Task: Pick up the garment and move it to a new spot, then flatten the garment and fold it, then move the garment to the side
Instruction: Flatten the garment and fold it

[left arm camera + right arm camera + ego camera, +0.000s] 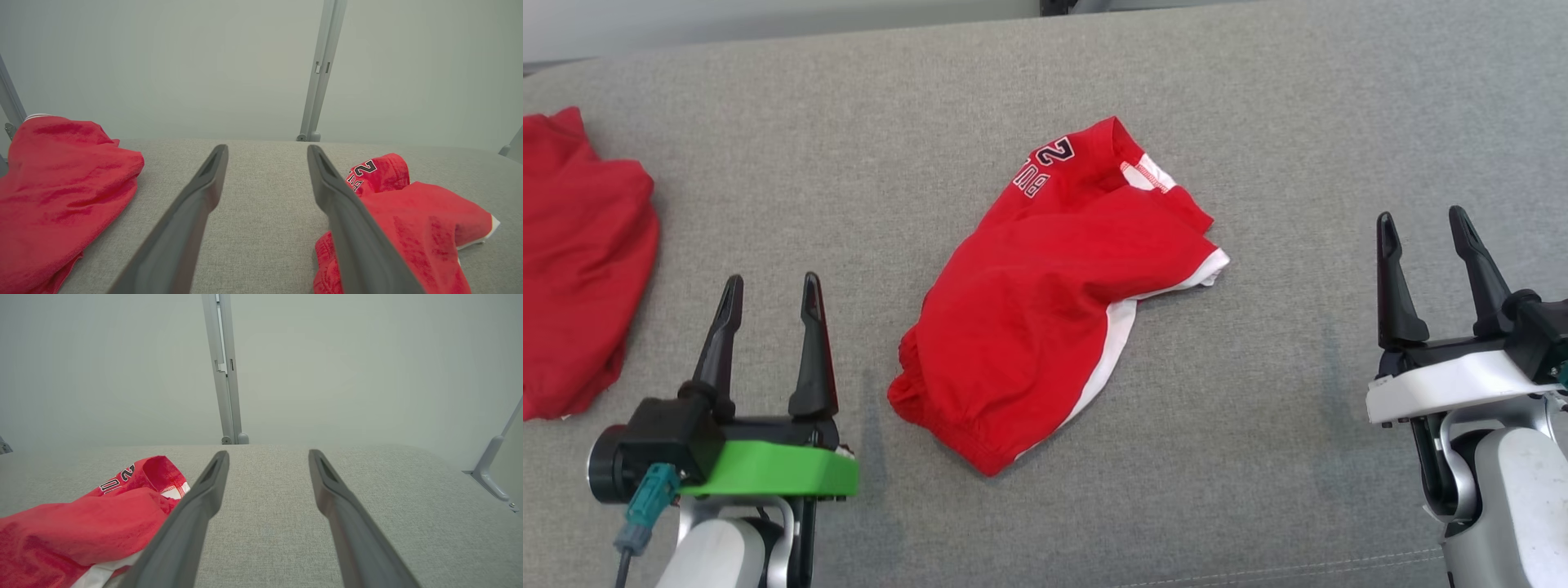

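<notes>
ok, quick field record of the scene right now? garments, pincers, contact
surface: grey fabric top
centre item: red-and-white garment, crumpled, not flat
markings: lettering at its far end
other item: plain red garment, bunched at the left edge of the head view
left pincer: open, empty, left of the red-and-white garment, not touching
right pincer: open, empty, right of it, apart
fold status: not yet flattened or folded

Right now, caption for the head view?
Crumpled red shorts on grey cushion between open left tool and open right tool; second red garment far left.
</notes>
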You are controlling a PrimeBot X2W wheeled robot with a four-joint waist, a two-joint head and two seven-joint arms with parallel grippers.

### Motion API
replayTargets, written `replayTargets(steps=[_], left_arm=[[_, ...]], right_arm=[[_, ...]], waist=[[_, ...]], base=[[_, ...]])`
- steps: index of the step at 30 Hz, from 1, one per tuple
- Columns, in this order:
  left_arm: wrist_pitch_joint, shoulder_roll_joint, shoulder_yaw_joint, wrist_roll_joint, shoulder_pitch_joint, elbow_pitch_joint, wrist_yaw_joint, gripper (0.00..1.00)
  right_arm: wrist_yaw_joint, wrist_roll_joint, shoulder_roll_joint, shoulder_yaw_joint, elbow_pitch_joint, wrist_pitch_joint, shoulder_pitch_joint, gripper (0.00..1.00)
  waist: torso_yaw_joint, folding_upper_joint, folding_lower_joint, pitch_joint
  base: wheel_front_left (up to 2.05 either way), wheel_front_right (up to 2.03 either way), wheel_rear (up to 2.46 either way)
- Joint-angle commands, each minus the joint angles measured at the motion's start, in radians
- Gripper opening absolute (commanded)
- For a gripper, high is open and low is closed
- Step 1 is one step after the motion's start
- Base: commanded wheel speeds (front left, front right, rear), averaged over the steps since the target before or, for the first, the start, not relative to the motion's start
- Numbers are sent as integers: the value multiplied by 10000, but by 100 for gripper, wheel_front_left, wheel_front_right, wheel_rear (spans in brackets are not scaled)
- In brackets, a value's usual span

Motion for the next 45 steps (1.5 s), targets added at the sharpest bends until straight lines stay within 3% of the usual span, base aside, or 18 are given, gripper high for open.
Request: replayTargets(steps=[1, 16, 27, 35, 45], left_arm=[[17, 86, -7, 5, 174, -44, 68, 100], [160, 116, -164, -59, 681, -356, 271, 100], [1276, -242, -1487, -675, 1145, -216, -639, 100], [1766, -489, -2409, -762, 1731, -188, -883, 100], [1981, -786, -2530, -1235, 1368, 827, -1151, 100]], right_arm=[[-3, -88, 42, -36, -94, 30, 113, 100], [-3, -9, 309, 33, -440, 320, 470, 100], [-3, 51, 283, 124, -460, 419, 405, 100], [-3, 100, 321, 175, -408, 398, 283, 100], [-3, 160, 357, 308, -264, 325, 139, 100]], waist=[[-89, 0, 0, -249], [-1, 0, 0, -514], [243, 0, 0, -173], [344, 0, 0, 125], [84, 0, 0, 302]], base=[[0, 0, 0], [0, 0, 0], [0, 0, 0], [0, 0, 0], [0, 0, 0]])
